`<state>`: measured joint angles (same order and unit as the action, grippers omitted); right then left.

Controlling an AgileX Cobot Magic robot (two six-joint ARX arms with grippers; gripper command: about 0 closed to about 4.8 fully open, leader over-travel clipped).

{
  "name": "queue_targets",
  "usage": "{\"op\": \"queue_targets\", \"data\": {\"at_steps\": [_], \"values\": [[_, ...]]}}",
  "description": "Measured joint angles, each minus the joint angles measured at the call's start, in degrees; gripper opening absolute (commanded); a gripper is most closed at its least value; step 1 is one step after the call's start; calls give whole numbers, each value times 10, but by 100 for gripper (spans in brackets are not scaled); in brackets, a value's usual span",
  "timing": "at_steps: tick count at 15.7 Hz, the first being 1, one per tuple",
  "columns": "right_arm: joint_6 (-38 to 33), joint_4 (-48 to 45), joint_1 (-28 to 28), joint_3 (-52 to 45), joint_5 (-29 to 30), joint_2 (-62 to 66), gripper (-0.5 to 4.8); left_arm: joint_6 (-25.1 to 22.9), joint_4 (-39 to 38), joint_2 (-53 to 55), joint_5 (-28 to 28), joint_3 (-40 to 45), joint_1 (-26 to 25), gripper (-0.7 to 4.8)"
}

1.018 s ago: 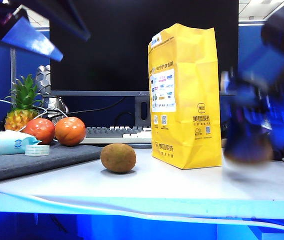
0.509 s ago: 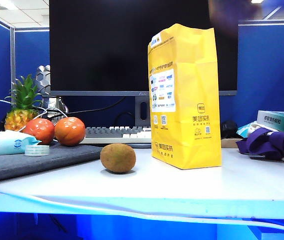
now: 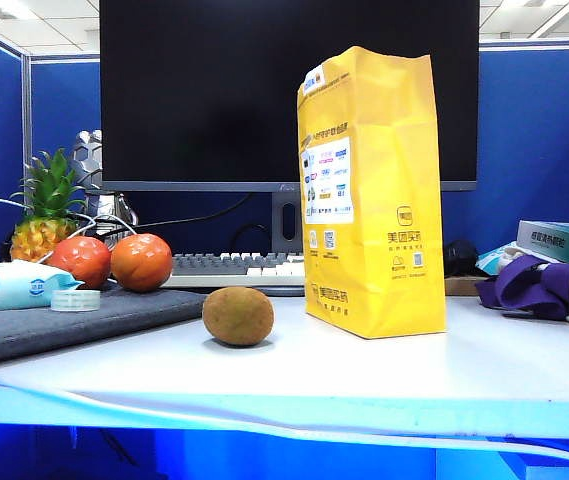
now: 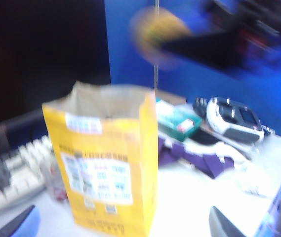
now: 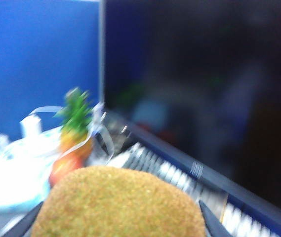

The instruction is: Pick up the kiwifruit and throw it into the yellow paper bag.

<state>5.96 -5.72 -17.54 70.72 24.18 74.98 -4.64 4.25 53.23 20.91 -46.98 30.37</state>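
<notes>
Carrying the kiwi, is that the right arm?

— Yes. Your right end effector (image 5: 118, 223) is clenched on the kiwi (image 5: 118, 197): the fuzzy fruit fills the space between both fingers in the right wrist view. It is off the desk. In the left wrist view a blurred arm with a brownish blob hangs up above the bag (image 4: 105, 173), and I take that to be the same arm and fruit. Neither arm shows in the exterior view.

Why so high?

— The bag (image 3: 369, 195) is tall and stands upright mid-desk with its mouth open. You have to clear the rim before you let go, and I judge the height is for that.

And the left arm?

— Your left end effector (image 4: 121, 223) is released, its fingers spread with nothing between them. It looks down on the bag from the side. It seems merely parked, well clear of the drop.

Anything in the way?

— Not over the mouth. A smaller kiwi (image 3: 237, 316) lies near the front edge, just beside the bag and apart from it; leave it. Behind the bag run the keyboard (image 3: 229, 266) and the monitor (image 3: 284, 90) along the back edge. At the left edge sit a pineapple (image 3: 42, 215), two orange-red fruits (image 3: 140, 262) and a wipes pack (image 3: 9, 285); a purple cloth (image 3: 539, 285) lies at the right edge. The creased paper looks light, so a bump on the rim could tip it.
</notes>
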Motion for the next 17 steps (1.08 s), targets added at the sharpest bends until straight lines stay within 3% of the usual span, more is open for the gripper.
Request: {"op": "queue_targets", "data": {"at_steps": [3, 4, 5, 10, 12, 13, 15, 17], "values": [[1, 10, 0, 82, 0, 117, 8, 4, -5, -1, 0, 0, 0, 479], [1, 28, 0, 83, 0, 128, 159, 4, -11, -1, 0, 0, 0, 479], [2, 36, 0, 83, 0, 131, 479, 4, -20, -1, 0, 0, 0, 479], [0, 9, 0, 85, -62, 108, 479, -12, -37, -1, -7, 0, 0, 479], [-5, 35, 4, 84, -70, 66, 479, -59, -46, -25, -77, 0, 0, 479], [-5, 58, 10, 83, -96, 2, 479, -86, -54, -77, -188, 0, 0, 479], [-6, 42, 28, 61, -109, -91, 479, -113, -63, -155, -308, 0, 0, 479], [-8, -19, 33, -35, -122, -216, 479, -116, -65, -267, -302, 32, -7, 479]]}}
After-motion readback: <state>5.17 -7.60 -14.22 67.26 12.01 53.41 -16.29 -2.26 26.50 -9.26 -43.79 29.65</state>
